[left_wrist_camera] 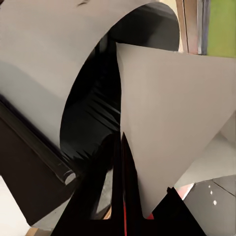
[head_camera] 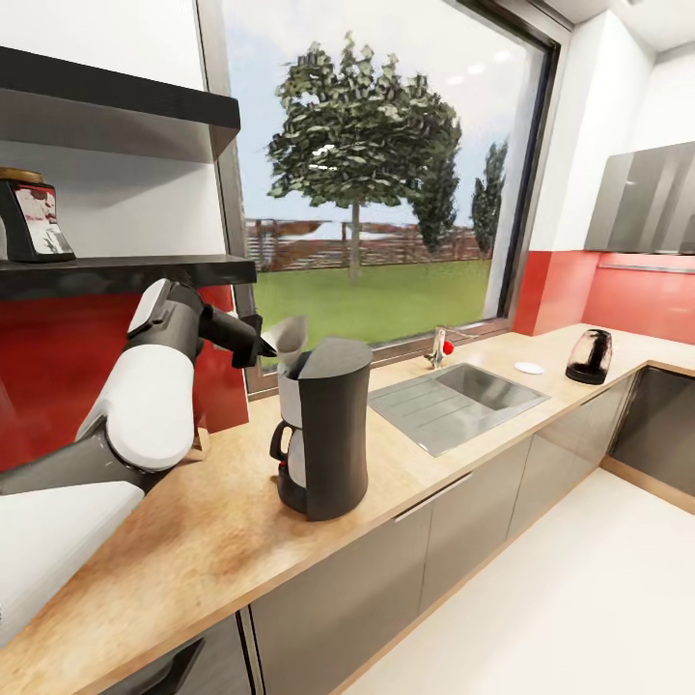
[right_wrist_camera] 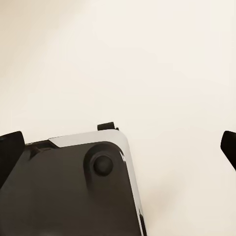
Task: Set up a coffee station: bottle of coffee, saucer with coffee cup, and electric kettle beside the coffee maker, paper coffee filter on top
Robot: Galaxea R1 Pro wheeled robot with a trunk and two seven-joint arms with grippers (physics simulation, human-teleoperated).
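The black coffee maker (head_camera: 323,434) stands on the wooden countertop (head_camera: 212,541). My left gripper (head_camera: 264,345) is shut on a white paper coffee filter (head_camera: 287,338), holding the cone just above the maker's left top edge. In the left wrist view the filter (left_wrist_camera: 172,113) hangs point-down from my dark fingers (left_wrist_camera: 123,196), over the coffee maker's dark opening (left_wrist_camera: 93,113). The bottle of coffee (head_camera: 34,222) stands on the black shelf (head_camera: 125,272) at the left. The electric kettle (head_camera: 589,355) and a white saucer (head_camera: 529,368) sit far right on the counter. My right gripper (right_wrist_camera: 118,147) is open over pale floor.
A steel sink (head_camera: 458,398) with a faucet (head_camera: 439,347) lies between the coffee maker and the kettle. A large window (head_camera: 376,174) runs behind the counter, between red backsplash (head_camera: 58,376) panels. Grey cabinets (head_camera: 425,550) front the counter. Part of the robot's base (right_wrist_camera: 73,191) sits below the right gripper.
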